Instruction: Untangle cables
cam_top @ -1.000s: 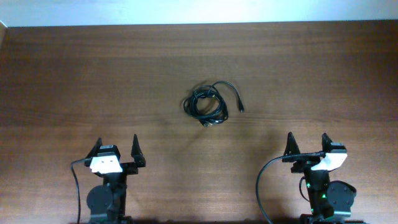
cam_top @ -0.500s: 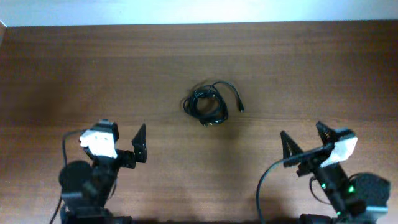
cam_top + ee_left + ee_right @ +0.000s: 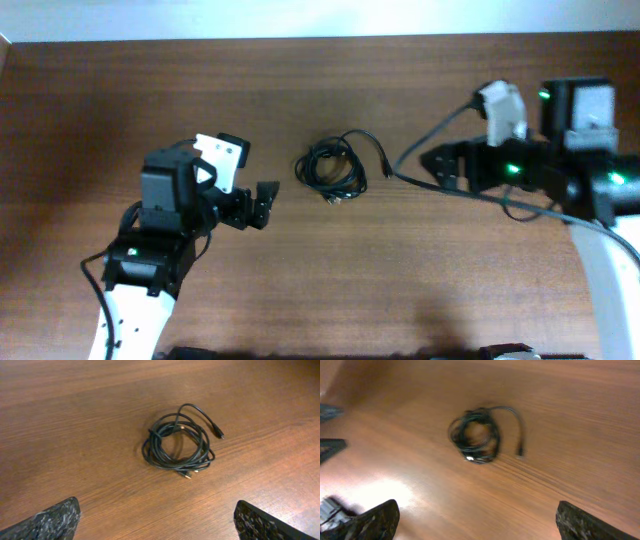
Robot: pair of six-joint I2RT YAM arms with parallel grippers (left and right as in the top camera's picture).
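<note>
The cables lie in one tangled black coil on the wooden table, with a loose end and its plug curling out to the right. My left gripper hovers just left of the coil, open and empty. My right gripper hangs to the coil's right, also open and empty. The left wrist view has the coil well ahead of the wide-apart fingertips of the left gripper. In the blurred right wrist view the coil sits ahead of the right gripper.
The right arm's thicker black wiring cord hangs high above the table, passing near the loose plug only in the overhead view. The table's far edge meets a pale wall. Parts of the left arm show at the left edge of the right wrist view.
Both arms have lifted from the table's front edge and swung inward, toward the coil from either side. The cables have not moved. Both grippers have stayed open.
</note>
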